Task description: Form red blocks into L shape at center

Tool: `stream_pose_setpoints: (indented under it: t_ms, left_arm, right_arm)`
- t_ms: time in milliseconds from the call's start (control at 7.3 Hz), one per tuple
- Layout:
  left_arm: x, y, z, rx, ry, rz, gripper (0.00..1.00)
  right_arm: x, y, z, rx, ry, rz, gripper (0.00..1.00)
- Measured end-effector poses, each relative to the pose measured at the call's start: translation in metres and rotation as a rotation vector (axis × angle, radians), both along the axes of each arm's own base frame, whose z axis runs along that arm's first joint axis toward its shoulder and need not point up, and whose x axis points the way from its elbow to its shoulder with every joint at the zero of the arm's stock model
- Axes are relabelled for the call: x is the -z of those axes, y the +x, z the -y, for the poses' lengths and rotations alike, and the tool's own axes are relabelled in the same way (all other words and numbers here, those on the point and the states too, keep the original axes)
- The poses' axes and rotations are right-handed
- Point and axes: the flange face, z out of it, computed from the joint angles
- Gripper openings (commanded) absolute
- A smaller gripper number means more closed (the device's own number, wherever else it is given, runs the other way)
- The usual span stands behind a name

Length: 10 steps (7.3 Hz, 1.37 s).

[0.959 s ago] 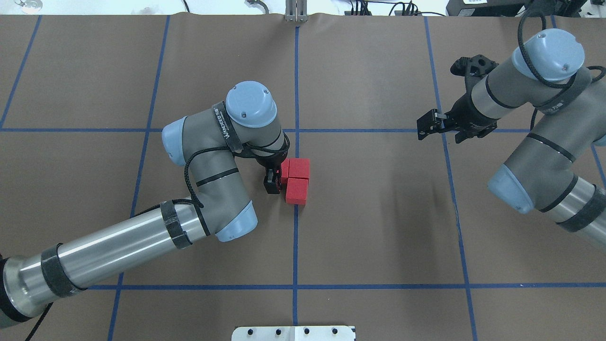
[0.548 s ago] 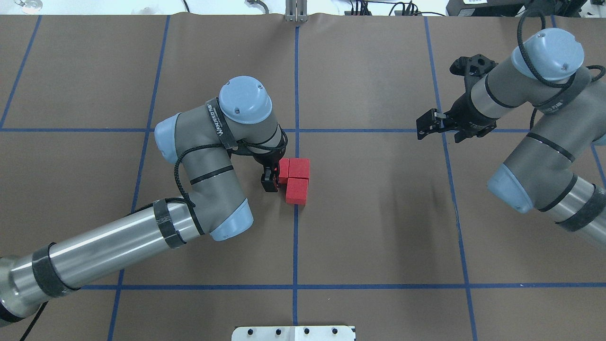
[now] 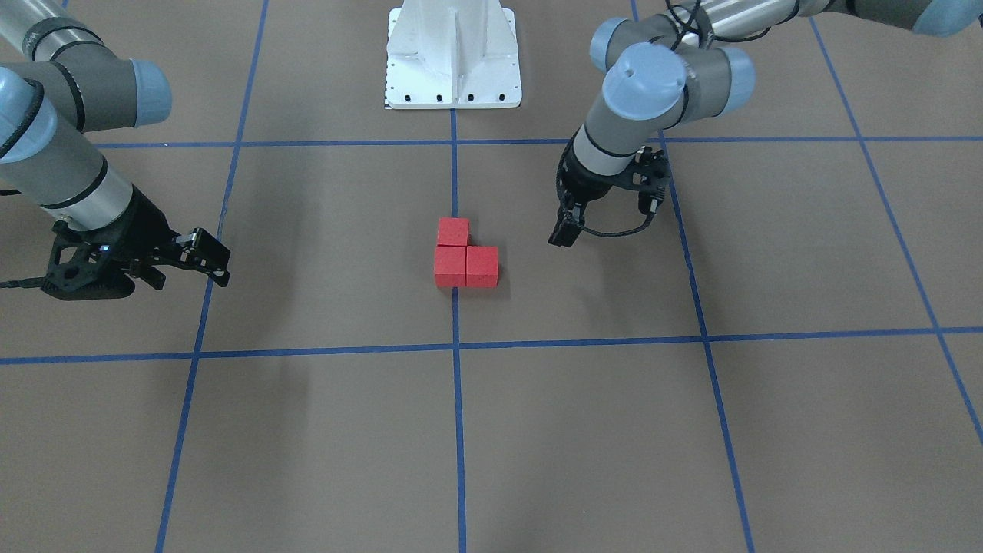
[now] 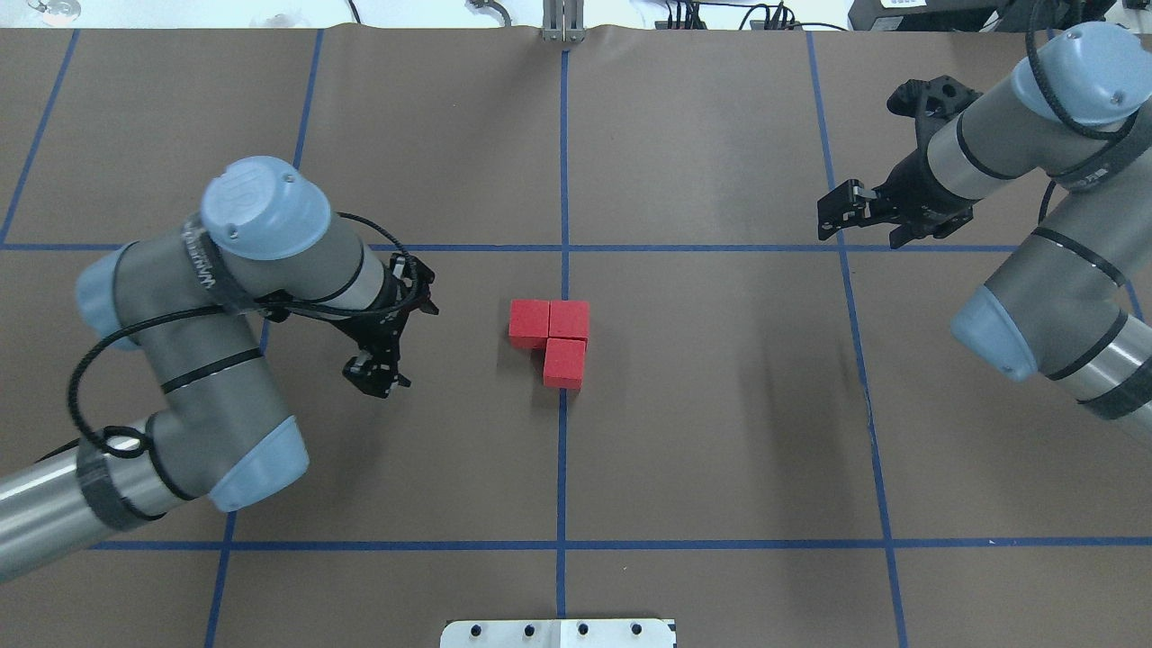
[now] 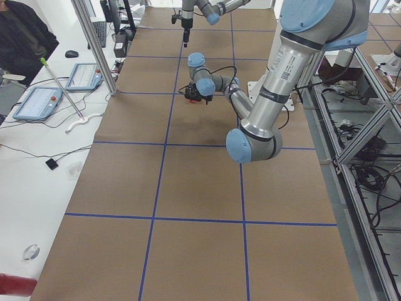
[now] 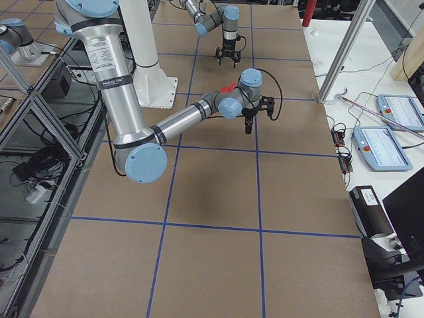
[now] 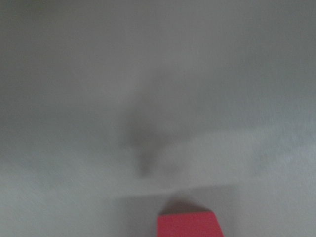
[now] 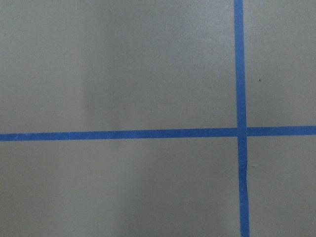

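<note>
Red blocks point(image 4: 569, 319) sit mid-table as a tight L with faces touching. Both legs are two cubes long, so I read no long axis. From the corner cube, one leg points to the robot's left. The other points toward its base and lies on the blue centre line point(image 4: 562, 468). Left gripper point(image 4: 376, 382) is well off the L's left side, jaws parted and holding nothing. Right gripper point(image 4: 826, 216) is farther off, near a tape crossing, jaws parted too. The left wrist view is blurred and catches one red edge. The right wrist view shows only tape on the brown mat point(image 4: 720, 432).
</note>
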Motion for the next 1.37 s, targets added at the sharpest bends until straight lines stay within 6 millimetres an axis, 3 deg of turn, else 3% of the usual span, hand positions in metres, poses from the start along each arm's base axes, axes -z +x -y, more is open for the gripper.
stream_pose_setpoints:
  t_ms: [274, 411, 822, 959, 1095, 1369]
  left_arm:
    - [-0.050, -0.093, -0.027, -0.098, 0.185, 0.041, 1.00]
    - [-0.074, -0.139, -0.031, -0.148, 0.289, 0.076, 1.00]
    - [-0.145, -0.286, -0.011, -0.341, 0.586, 0.138, 1.00]
    - [-0.169, -0.331, -0.002, -0.392, 0.660, 0.125, 1.00]
    - [-0.195, -0.369, 0.005, -0.442, 0.739, 0.135, 1.00]
    - [-0.258, -0.444, 0.017, -0.552, 0.895, 0.199, 1.00]
  right_arm:
    - [-0.023, 0.055, 0.015, -0.047, -0.003, -0.019, 0.99]
    - [-0.038, 0.093, 0.023, -0.040, 0.013, -0.032, 0.99]
    - [-0.072, 0.226, 0.041, 0.045, 0.063, -0.106, 0.99]
    - [-0.079, 0.260, 0.041, 0.061, 0.070, -0.126, 0.99]
    - [-0.086, 0.286, 0.039, 0.072, 0.074, -0.140, 0.99]
    - [-0.100, 0.314, 0.032, 0.113, 0.086, -0.162, 0.99]
